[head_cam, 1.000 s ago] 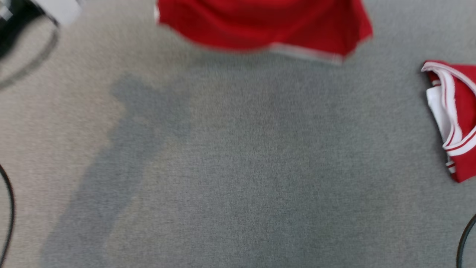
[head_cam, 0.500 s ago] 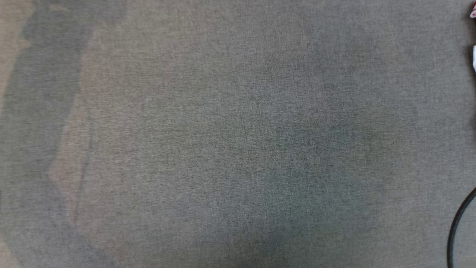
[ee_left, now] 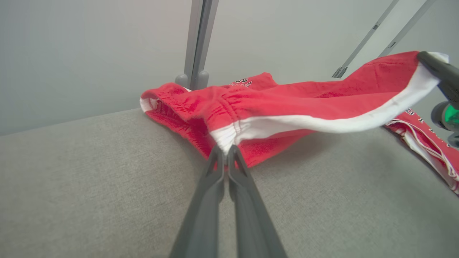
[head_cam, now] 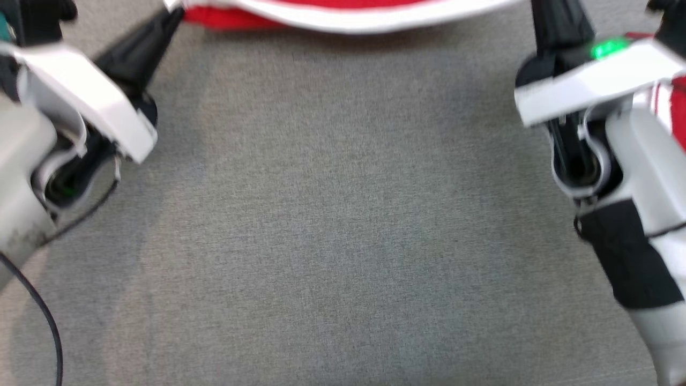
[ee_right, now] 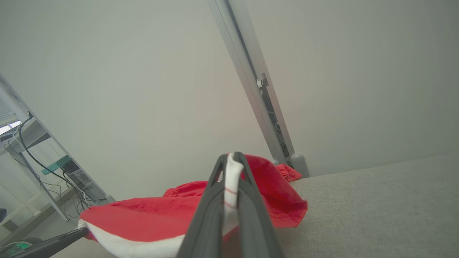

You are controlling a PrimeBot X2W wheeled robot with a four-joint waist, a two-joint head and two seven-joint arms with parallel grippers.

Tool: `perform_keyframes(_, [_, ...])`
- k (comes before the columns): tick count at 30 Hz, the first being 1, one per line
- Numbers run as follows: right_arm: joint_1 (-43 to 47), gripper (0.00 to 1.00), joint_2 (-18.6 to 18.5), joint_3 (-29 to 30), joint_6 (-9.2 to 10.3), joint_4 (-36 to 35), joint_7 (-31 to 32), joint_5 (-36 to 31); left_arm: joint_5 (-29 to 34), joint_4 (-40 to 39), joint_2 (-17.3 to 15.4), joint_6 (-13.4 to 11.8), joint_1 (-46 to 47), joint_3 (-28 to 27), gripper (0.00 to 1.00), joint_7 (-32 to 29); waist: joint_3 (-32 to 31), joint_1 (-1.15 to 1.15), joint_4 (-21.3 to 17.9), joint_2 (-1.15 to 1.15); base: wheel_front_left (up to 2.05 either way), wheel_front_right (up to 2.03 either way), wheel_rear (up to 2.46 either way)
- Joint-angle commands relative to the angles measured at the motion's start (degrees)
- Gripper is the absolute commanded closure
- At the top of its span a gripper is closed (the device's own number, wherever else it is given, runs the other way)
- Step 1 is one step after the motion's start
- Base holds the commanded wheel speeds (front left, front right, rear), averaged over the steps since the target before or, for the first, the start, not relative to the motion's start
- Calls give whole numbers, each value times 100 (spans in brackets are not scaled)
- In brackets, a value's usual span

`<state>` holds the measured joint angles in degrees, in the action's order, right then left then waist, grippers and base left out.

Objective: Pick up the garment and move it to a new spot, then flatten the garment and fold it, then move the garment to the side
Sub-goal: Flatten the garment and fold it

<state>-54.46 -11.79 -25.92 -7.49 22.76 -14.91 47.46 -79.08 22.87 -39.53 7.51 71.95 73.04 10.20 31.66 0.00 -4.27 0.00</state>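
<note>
L gripper (ee_left: 225,148) has its jaws pinched tight on the white hem of the garment (ee_left: 287,104), cloth bunching just past the tips. R gripper (ee_right: 231,156) is clamped on the white band at the other corner, w/ a strip of white w/ red stitching squeezed between its fingers (ee_right: 209,200). So the garment, red shorts judging by the gathered waistband, hangs stretched between the two sets of jaws. The hem sags in the middle, and the far part rests on the grey cloth surface (head_cam: 343,225) beyond the tips.

Step in hand, I'd say: carrying it to the new spot, or starting the spread. To do it well:
- Both pinches firm, arms moving together at equal height.
- Enough tension to take out the sag w/o pulling the hem from either grip.
- Lay the trailing edge down first, then draw toward the robot so the fabric unrolls flat, no tucks underneath.
- Steer clear of the second red-and-white garment (ee_left: 425,141) lying near, below & past the R jaws. Don't drag onto it.

Hard to make out: the head view is blurred & cuts off most of the garment at its top edge. How many layers each pinch holds isn't visible. The part beyond the L jaws is folded over, print only partly legible. Whether the far edge lies flat, can't tell.
</note>
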Motion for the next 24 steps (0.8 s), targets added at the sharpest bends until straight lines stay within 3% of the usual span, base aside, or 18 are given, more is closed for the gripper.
perform_keyframes(1, [375, 100, -105, 39, -2, -117, -39, 49, -66, -36, -84, -1, -311, 4, 100, 104, -419, 0, 12, 0, 0, 0, 0])
perform_keyframes(11, [2319, 100, -389, 239, -1, -731, -39, 88, 341, -31, 69, -1, -1938, -37, 100, 496, -1480, 0, 64, 0, 0, 0, 0])
perform_keyframes(19, [3880, 100, -295, 663, -1, -1162, -40, 376, 1178, -124, 426, -1, -3365, -1015, 100, 500, -2151, 0, 150, 0, 0, 0, 0])
perform_keyframes(24, [4775, 100, -165, 1081, -1, -1444, -41, 102, 1974, -419, 581, -29, -4206, -1686, 100, 501, -2339, 0, 200, 0, 0, 0, 0])
